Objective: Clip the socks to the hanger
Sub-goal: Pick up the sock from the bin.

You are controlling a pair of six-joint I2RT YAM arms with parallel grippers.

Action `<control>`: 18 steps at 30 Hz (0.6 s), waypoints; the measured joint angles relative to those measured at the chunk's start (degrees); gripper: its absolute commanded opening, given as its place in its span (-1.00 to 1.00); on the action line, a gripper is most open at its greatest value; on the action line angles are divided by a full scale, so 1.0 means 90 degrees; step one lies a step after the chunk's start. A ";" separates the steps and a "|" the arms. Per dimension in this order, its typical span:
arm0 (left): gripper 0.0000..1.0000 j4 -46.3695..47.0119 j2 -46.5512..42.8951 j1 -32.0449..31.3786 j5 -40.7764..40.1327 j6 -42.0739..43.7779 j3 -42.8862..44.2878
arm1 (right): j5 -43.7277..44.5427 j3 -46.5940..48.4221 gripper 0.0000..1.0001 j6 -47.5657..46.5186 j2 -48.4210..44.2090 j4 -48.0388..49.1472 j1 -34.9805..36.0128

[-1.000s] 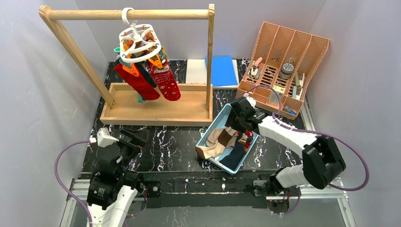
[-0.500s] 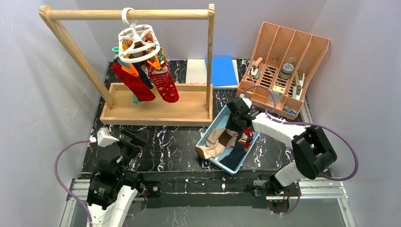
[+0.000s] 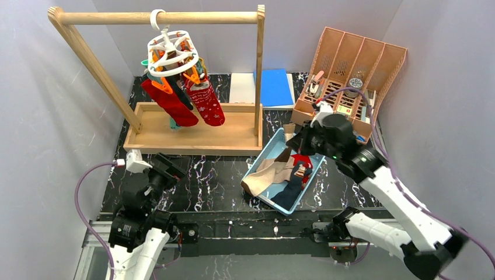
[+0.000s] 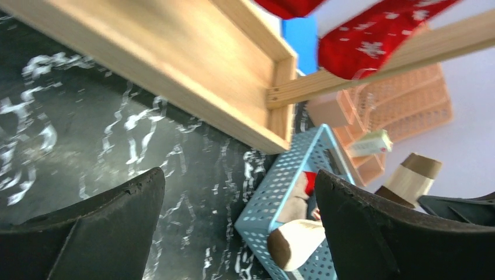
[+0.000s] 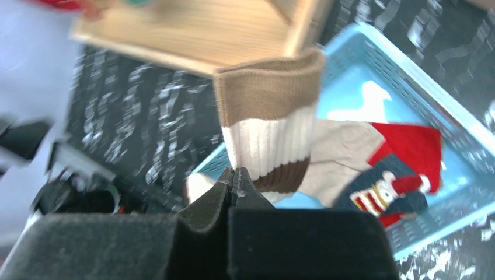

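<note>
Right jaws pinch the tan sock (image 5: 268, 134) by its striped cuff above the basket (image 5: 408, 76); likely soft, light, floppy, so hold the cuff. Left jaws gape empty, left of the basket.

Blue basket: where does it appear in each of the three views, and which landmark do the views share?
Top external: the basket lies right of centre, on the table.
Left wrist: the basket is low in the picture, right of centre.
Right wrist: the basket fills the right half, behind the beige sock that the right gripper pinches.
Shared landmark: the wooden tray's near right corner, beside the basket's far end.
</note>
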 measured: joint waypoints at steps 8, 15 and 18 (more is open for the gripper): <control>0.90 0.2220 0.0350 0.0000 0.1824 0.0325 -0.0056 | -0.3439 0.0682 -0.97 -0.1569 -0.1666 0.0039 0.0005; 0.90 0.4796 0.0423 0.0000 0.3577 0.0095 -0.0158 | -0.6067 0.0763 -0.97 -0.0976 -0.1532 0.1664 0.0010; 0.90 0.6241 0.0546 0.0000 0.4017 -0.0372 -0.0311 | -0.6788 0.0423 -0.97 0.0019 -0.1413 0.3264 0.0010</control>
